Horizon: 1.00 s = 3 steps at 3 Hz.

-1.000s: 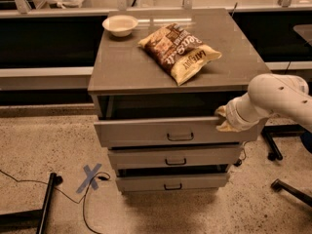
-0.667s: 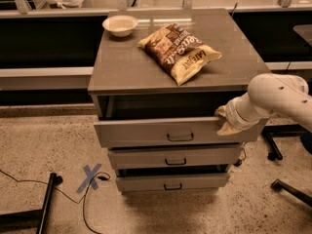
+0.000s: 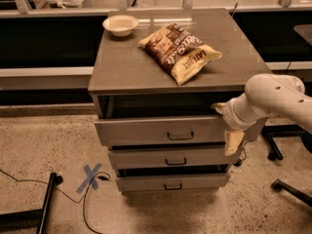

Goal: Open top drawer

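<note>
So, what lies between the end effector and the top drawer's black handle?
Only the bare grey front of the top drawer, as the camera view shows. The end effector is at the front's right end, the handle at its centre.

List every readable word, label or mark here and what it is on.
Chip bag: printed lettering, too blurred to read.
Floor: blue tape cross, "X".
Bowl, top drawer, and the gripper at that drawer's right end: no text.
</note>
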Tool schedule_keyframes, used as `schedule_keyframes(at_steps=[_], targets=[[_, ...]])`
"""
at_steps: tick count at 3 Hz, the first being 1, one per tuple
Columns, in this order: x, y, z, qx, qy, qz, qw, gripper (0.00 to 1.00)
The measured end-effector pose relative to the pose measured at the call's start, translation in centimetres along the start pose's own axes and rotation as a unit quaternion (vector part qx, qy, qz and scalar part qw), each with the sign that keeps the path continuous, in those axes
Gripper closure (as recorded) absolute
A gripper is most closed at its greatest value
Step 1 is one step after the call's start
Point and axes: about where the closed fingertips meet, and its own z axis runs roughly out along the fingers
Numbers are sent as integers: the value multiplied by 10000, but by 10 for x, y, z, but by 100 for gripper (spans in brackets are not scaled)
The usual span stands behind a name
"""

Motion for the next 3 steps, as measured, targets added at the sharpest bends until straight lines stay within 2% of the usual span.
schedule_keyframes(at_steps=[1,2,3], targets=[[3,2,-6,-186,36,131,9997,0],[3,7,-12,-518,90,212,9984,19],[5,17,-8,-943,33,314,9950,42]])
